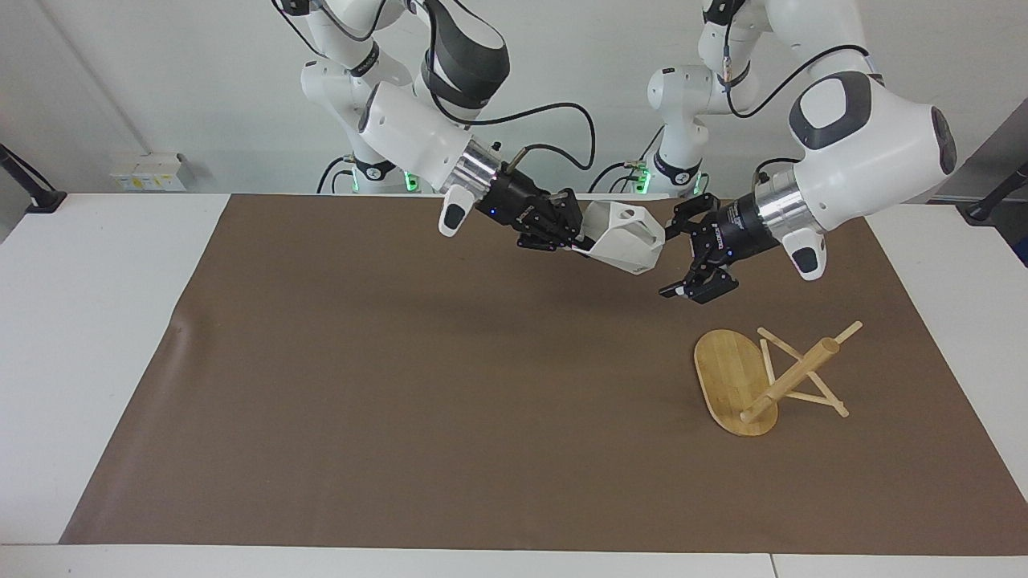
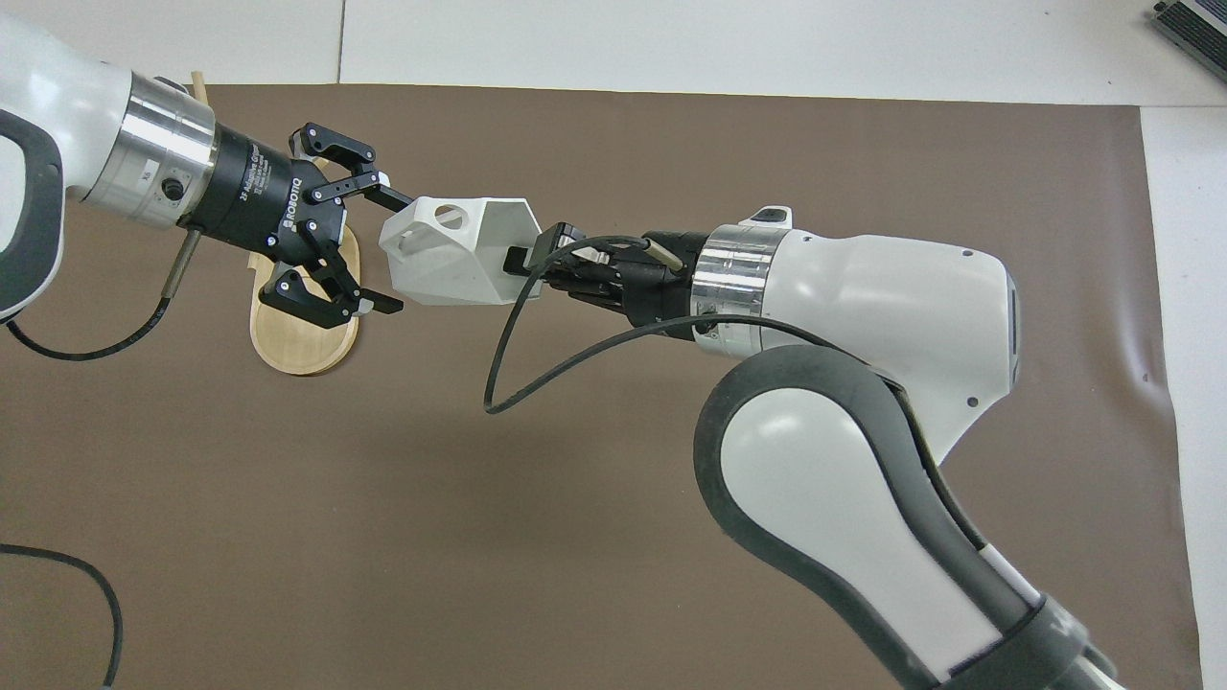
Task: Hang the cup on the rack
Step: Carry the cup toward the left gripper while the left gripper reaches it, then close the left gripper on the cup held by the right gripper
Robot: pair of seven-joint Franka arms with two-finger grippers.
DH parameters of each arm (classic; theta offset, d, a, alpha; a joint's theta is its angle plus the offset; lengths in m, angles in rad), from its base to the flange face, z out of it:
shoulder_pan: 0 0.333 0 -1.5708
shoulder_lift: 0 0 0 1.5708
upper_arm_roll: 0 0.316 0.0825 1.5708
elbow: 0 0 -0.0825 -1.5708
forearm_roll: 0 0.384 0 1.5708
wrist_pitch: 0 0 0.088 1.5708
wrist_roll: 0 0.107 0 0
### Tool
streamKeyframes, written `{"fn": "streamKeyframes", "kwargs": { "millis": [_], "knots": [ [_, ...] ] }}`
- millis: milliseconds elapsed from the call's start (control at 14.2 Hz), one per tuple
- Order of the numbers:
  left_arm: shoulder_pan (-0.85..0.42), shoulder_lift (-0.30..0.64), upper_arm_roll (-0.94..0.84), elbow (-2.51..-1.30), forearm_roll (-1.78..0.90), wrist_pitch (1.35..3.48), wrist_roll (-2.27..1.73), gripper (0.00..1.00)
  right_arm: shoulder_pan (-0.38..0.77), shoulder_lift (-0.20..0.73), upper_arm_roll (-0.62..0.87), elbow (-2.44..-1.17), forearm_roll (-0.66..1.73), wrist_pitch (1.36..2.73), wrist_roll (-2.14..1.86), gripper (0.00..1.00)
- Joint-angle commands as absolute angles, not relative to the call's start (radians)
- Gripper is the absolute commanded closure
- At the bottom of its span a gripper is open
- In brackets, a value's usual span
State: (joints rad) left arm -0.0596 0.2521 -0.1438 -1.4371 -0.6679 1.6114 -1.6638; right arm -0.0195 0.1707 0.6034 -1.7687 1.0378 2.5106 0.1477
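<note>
While the right gripper [image 1: 580,238] holds the cup [image 1: 624,235] in the air over the brown mat [image 1: 401,385], its fingers are pinched on the rim of the cup's wide end, and the cup lies on its side with the handle hole up. The left gripper [image 1: 689,255] faces it, fingers [image 2: 388,198] spread wide by the cup's narrow end, one fingertip at its edge. Farther out, under the left gripper's fingers, the rack [image 1: 771,377] stands on the counter [image 1: 88,337].
</note>
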Motion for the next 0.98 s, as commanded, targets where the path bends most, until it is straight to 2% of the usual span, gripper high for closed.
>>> {"fn": "streamKeyframes", "kwargs": {
  "millis": [0,915],
  "knots": [
    [-0.048,0.255,-0.144,-1.414,-0.678,1.534,-1.686,0.0,-0.029,0.184,0.638,-1.752,1.06,2.543,0.17,1.0],
    [-0.044,0.172,-0.132,-1.468,-0.68,1.509,-1.692,0.0,-0.028,0.189,0.66,-1.752,1.06,2.566,0.178,1.0]
  ]
}}
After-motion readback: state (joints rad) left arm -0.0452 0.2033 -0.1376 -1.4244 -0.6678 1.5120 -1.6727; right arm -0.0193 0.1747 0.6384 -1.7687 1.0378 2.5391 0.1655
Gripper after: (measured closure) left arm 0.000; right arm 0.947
